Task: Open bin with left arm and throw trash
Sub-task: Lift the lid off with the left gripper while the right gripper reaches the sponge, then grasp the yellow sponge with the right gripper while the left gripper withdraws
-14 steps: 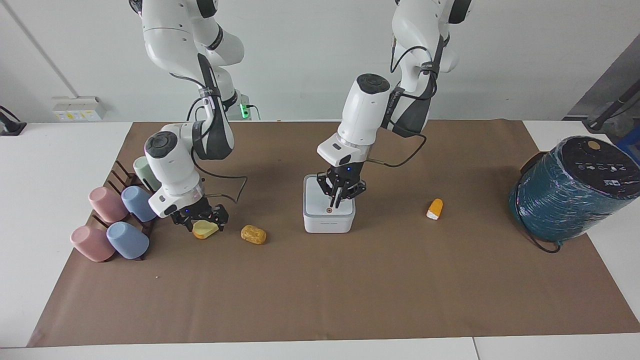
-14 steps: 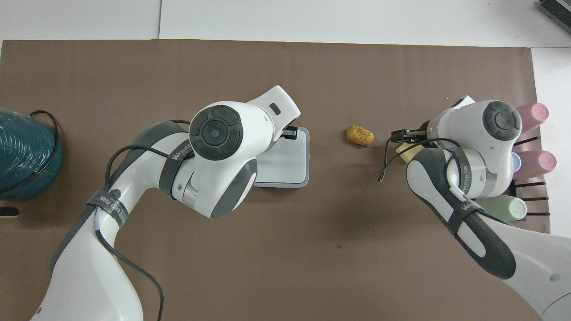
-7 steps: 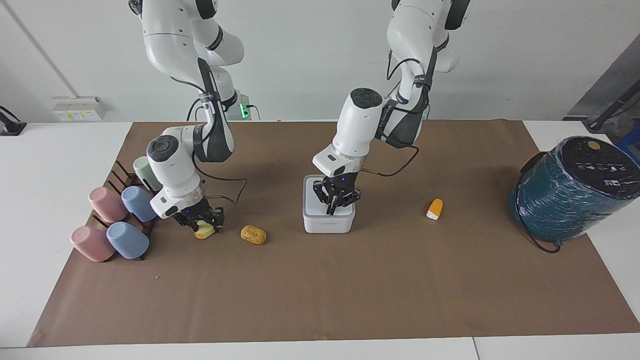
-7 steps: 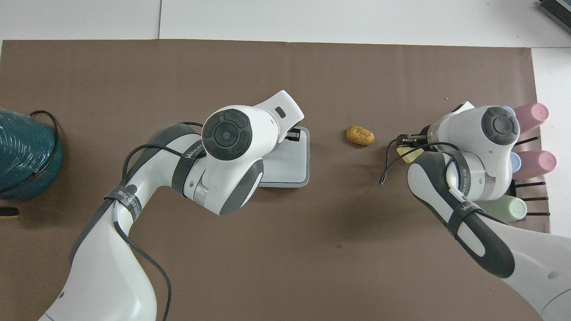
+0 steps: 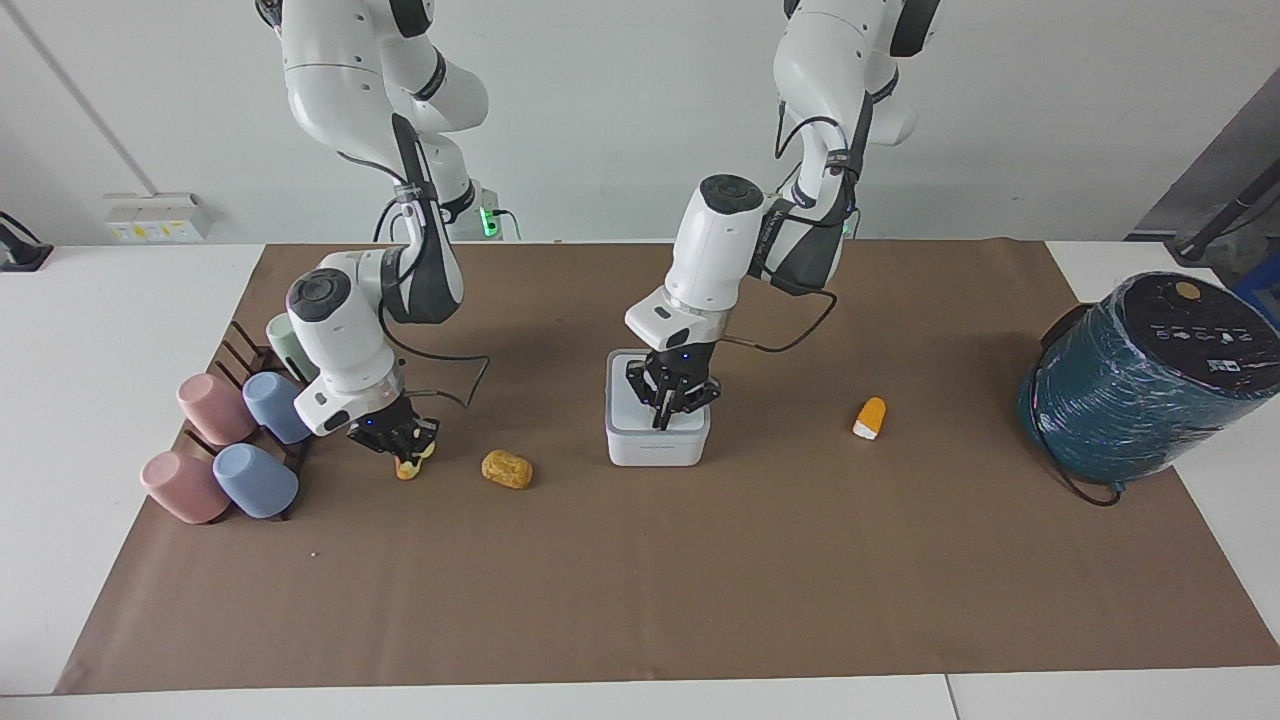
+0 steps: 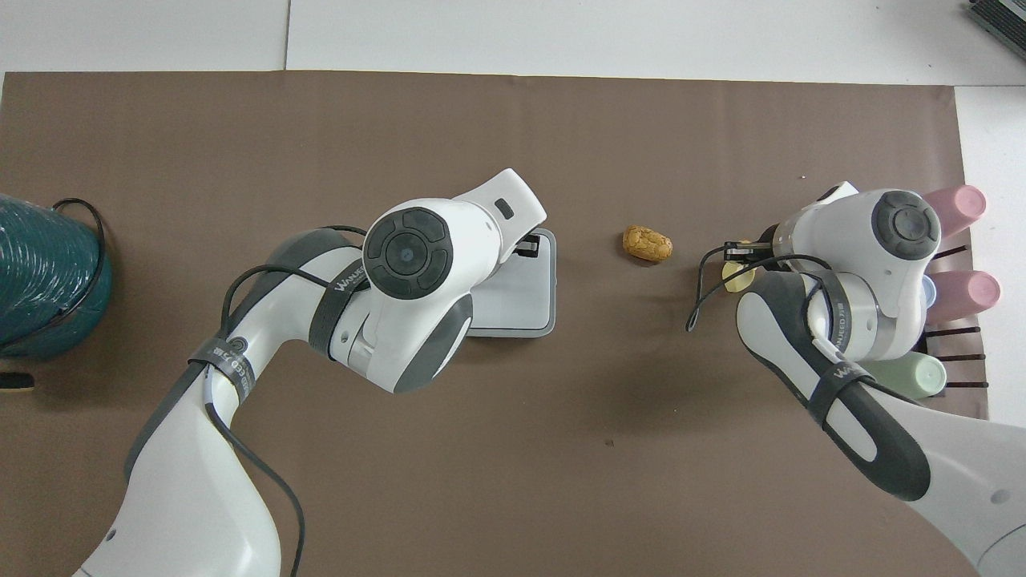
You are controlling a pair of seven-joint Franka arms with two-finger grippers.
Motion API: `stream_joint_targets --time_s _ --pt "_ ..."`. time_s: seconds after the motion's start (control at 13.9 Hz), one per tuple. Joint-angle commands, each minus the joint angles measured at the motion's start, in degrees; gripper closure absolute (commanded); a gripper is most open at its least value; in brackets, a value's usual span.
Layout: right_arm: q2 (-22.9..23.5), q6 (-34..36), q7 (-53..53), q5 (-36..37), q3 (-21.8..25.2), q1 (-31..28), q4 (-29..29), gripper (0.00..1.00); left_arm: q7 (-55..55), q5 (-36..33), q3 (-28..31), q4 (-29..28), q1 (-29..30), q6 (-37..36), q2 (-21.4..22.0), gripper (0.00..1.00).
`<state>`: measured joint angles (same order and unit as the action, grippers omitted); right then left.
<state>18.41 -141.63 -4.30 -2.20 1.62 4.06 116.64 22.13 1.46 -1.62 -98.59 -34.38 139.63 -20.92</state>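
The white bin [image 5: 657, 438] stands mid-mat with its lid down; it also shows in the overhead view [image 6: 525, 300]. My left gripper [image 5: 665, 412] is shut, with its tips pressed on the lid where the orange dot is, so the dot is hidden. My right gripper [image 5: 405, 448] is shut on the pale yellow wedge [image 5: 409, 466], low at the mat by the cup rack; the wedge also shows in the overhead view [image 6: 735, 275]. The golden-brown nugget [image 5: 507, 469] lies between the wedge and the bin. The orange-and-white chunk [image 5: 871, 418] lies beside the bin toward the left arm's end.
A rack of pastel cups [image 5: 225, 440] stands at the right arm's end, close to my right gripper. A big teal wrapped cylinder [image 5: 1150, 375] with a black cable sits at the left arm's end. The brown mat [image 5: 640, 580] covers the table.
My left gripper came down onto the bin lid and its fingers closed together. My right gripper's fingers closed on the yellow wedge, turning it on edge.
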Motion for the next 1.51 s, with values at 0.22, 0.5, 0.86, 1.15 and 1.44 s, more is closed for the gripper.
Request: stream_joint_targets --time_s 0.22,0.5,0.86,1.15,1.44 --pt "-2.5 10.9 -1.2 2.5 -0.4 -0.5 -5.7 1.0 -0.1 -0.5 1.2 -1.4 -0.6 -11.7 8.3 0.88" --pt "-6.3 19.0 -5.6 1.4 -1.1 0.5 -10.2 1.0 -0.2 -0.5 2.2 -1.9 0.6 -20.6 14.3 0.88" --pt "-5.5 24.5 -20.7 -0.4 -6.2 3.5 -19.5 1.0 -9.9 -0.5 2.2 -3.2 8.3 -29.2 21.6 0.87" --pt "-4.6 21.8 -27.9 -11.6 -7.0 5.7 -22.4 1.0 -16.9 -0.5 2.2 -3.6 15.7 -30.2 22.1 0.85" --pt "-0.3 20.7 -41.1 -13.6 -7.0 11.7 -27.2 1.0 -24.2 -0.5 2.2 -5.7 21.9 -26.9 22.5 0.73"
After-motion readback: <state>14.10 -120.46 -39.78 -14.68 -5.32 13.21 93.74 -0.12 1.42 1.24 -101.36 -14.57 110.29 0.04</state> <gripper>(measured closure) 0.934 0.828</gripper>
